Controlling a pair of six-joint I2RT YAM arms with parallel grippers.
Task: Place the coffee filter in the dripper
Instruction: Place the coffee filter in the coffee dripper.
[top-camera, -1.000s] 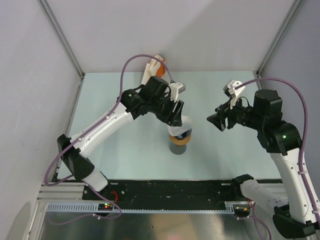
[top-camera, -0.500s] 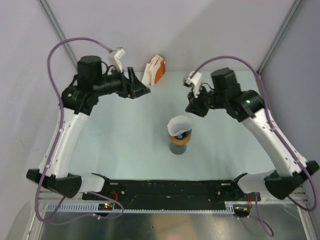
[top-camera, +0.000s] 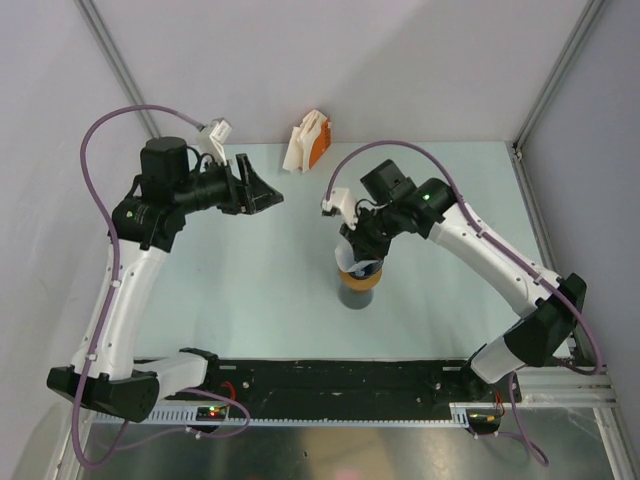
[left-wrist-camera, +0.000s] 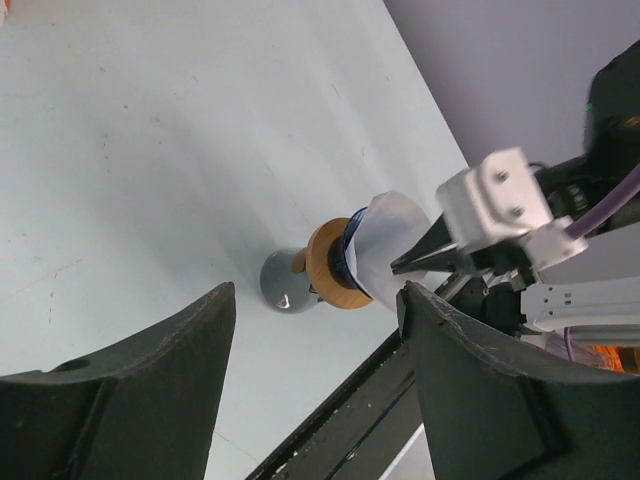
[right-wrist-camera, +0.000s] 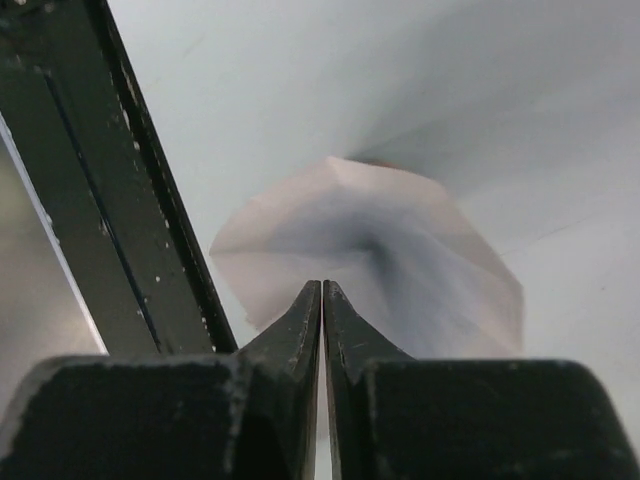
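Pale mint tabletop holds your stack: the white paper coffee filter sits cone-like in the blue ribbed dripper, above an orange ring and grey cup. Your right gripper is pinched closed at its rim; your left gripper gapes, empty.

Top view looks down from above and behind on the whole table; left wrist views the filter sidelong from well off, right wrist from just above
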